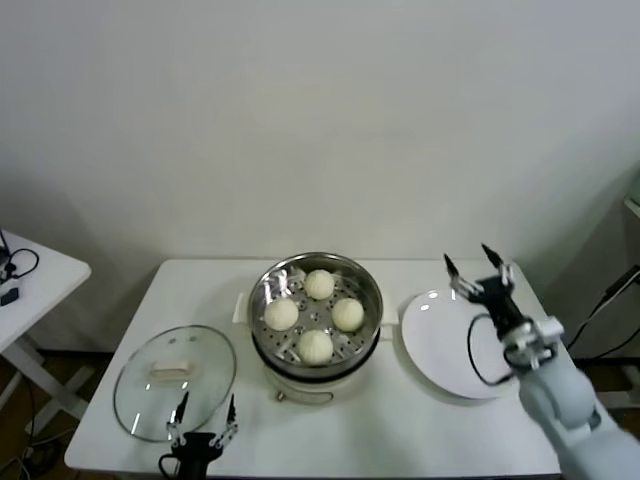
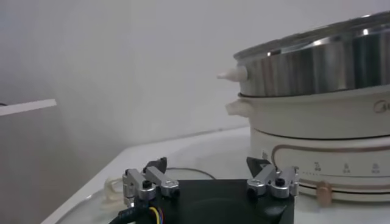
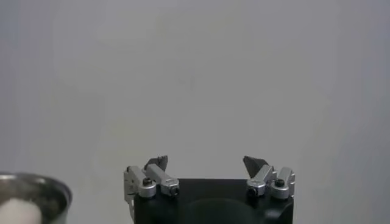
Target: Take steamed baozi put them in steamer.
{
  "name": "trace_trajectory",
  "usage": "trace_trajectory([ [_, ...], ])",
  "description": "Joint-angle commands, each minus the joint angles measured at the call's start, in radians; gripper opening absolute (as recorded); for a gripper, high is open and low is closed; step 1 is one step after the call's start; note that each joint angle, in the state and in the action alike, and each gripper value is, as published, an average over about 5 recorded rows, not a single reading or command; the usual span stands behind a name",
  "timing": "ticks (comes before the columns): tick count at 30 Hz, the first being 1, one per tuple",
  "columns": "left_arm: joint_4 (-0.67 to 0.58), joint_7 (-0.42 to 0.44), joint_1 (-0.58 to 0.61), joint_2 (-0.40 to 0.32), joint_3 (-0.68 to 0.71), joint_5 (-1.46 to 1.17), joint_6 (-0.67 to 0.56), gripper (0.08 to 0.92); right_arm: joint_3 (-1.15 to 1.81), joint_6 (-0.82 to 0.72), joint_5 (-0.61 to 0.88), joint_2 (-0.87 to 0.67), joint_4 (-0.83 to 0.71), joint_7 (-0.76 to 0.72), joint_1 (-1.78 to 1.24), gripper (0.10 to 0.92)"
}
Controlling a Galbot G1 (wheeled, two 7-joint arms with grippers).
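Observation:
The steel steamer stands mid-table on its cream base. Four creamy-white baozi lie on its perforated tray: one at the back, one at the left, one at the right, one at the front. My right gripper is open and empty, raised above the far edge of the white plate. My left gripper is open and empty, low at the table's front edge beside the glass lid. The steamer's wall shows at the right of the left wrist view; a baozi and the pot rim show in the right wrist view.
The plate, right of the steamer, holds nothing. The lid with its cream handle lies flat at the front left. A second white table with cables stands off to the left. A wall runs behind the table.

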Motion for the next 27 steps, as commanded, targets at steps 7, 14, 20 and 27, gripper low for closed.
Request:
trace_trajectory([
  [7, -0.015, -0.002, 0.003, -0.006, 0.010, -0.003, -0.008, 0.823, 0.224, 0.381, -0.079, 0.383, -0.035, -0.012, -0.500, 0.823],
  [14, -0.022, -0.003, 0.006, -0.008, 0.013, -0.005, -0.010, 0.823, 0.211, 0.396, -0.083, 0.395, -0.035, -0.013, -0.499, 0.823],
  [20, -0.031, -0.007, 0.011, -0.010, 0.015, -0.003, -0.012, 0.823, 0.202, 0.392, -0.084, 0.396, -0.033, -0.015, -0.485, 0.823],
  [27, -0.040, -0.010, 0.014, -0.014, 0.016, -0.004, -0.012, 0.823, 0.196, 0.388, -0.079, 0.395, -0.032, -0.014, -0.476, 0.823],
])
